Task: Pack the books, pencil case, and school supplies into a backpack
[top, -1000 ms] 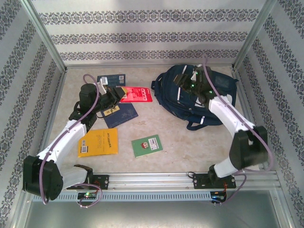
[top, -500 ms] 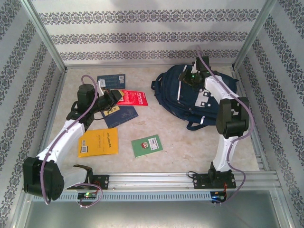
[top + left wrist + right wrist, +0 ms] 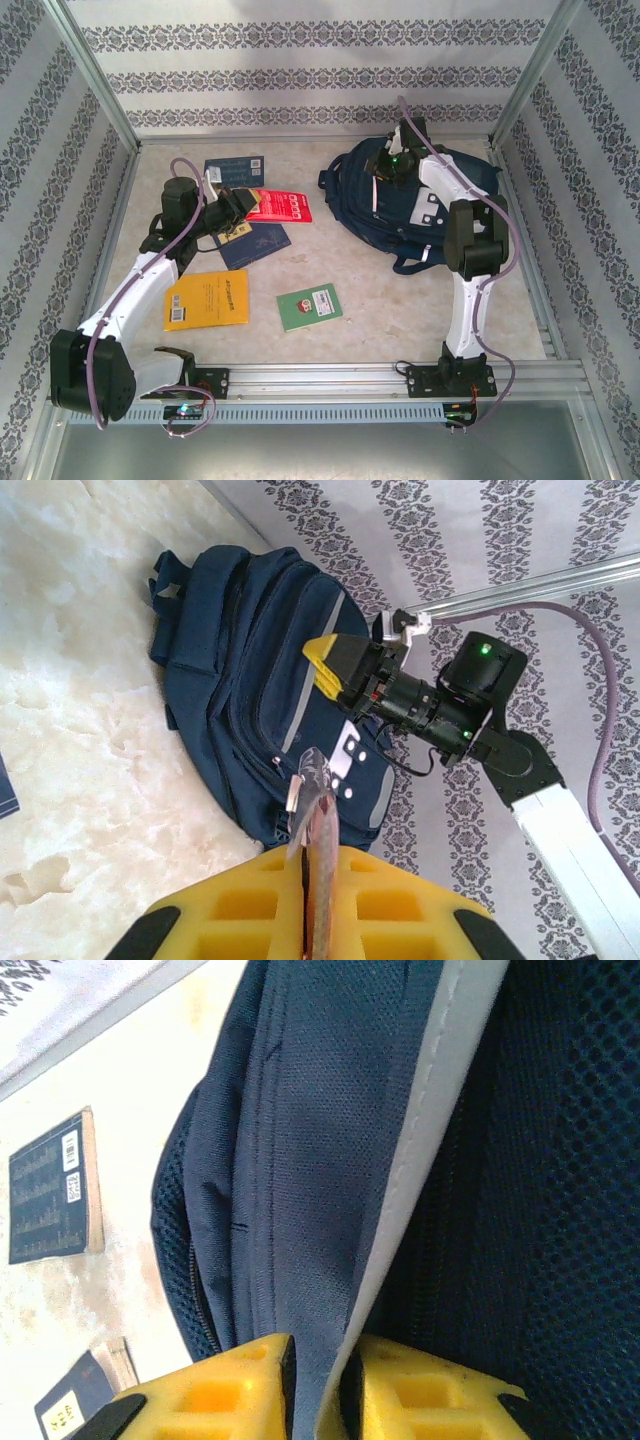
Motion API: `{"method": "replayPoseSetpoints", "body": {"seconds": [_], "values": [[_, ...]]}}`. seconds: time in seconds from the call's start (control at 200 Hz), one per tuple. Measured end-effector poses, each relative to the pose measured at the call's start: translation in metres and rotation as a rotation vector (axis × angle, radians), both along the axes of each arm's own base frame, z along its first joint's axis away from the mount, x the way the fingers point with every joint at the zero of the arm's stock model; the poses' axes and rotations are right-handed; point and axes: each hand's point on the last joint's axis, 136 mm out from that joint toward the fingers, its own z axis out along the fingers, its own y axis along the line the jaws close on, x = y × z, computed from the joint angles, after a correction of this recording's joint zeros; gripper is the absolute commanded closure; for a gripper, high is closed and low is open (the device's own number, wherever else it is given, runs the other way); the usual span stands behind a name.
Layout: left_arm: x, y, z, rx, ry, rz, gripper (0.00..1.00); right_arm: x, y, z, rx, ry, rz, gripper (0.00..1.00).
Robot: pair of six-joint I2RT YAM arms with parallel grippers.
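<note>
The navy backpack (image 3: 400,215) lies at the back right. At its top, my right gripper (image 3: 385,165) pinches a fold of the fabric beside a white stripe (image 3: 420,1140), and the jaws (image 3: 320,1380) are shut on it. My left gripper (image 3: 238,203) is shut on the glossy red packet (image 3: 285,205), which appears edge-on in the left wrist view (image 3: 318,810). The books lie flat on the table: yellow-orange (image 3: 207,298), green (image 3: 310,306) and two dark blue ones (image 3: 234,167) (image 3: 254,243). The pencil case is out of view.
Patterned walls and metal frame posts (image 3: 95,80) close in the table on three sides. A metal rail (image 3: 330,378) runs along the near edge. Bare marble-look surface (image 3: 350,265) lies between the books and the backpack.
The right arm has swung back and folded upright over the backpack's top, and its jaws have closed on the fabric. The left arm has barely moved, still holding the red packet.
</note>
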Motion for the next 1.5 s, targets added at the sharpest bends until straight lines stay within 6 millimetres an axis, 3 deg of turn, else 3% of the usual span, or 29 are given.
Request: {"method": "replayPoseSetpoints", "body": {"seconds": [0.21, 0.265, 0.41, 0.635, 0.735, 0.859, 1.134, 1.294, 1.504], "values": [[0.000, 0.000, -0.004, 0.001, 0.008, -0.001, 0.90, -0.005, -0.001, -0.009, -0.017, 0.023, 0.018, 0.73], [0.000, 0.000, -0.004, 0.000, 0.008, -0.001, 0.90, -0.005, -0.001, -0.010, -0.021, 0.025, 0.022, 0.77], [0.001, 0.000, -0.004, 0.001, 0.007, 0.000, 0.90, -0.007, -0.003, -0.016, -0.042, 0.032, 0.036, 1.00], [0.001, 0.000, -0.006, 0.001, 0.010, 0.000, 0.90, -0.008, -0.002, -0.012, -0.039, 0.024, 0.043, 1.00], [0.001, 0.000, -0.006, 0.002, 0.010, 0.001, 0.90, -0.012, 0.004, 0.008, 0.000, 0.001, 0.061, 1.00], [0.001, 0.001, -0.006, 0.003, 0.013, 0.003, 0.90, -0.024, 0.016, 0.048, 0.096, -0.024, 0.097, 1.00], [0.005, 0.006, -0.002, 0.029, 0.039, 0.029, 0.93, -0.071, 0.040, 0.132, 0.319, -0.086, 0.204, 1.00], [0.017, 0.008, 0.018, 0.043, 0.010, 0.047, 0.93, -0.095, 0.046, 0.154, 0.419, -0.095, 0.239, 1.00], [0.033, 0.011, 0.028, 0.092, 0.002, 0.069, 0.93, -0.104, 0.046, 0.165, 0.542, -0.084, 0.268, 1.00]]}}
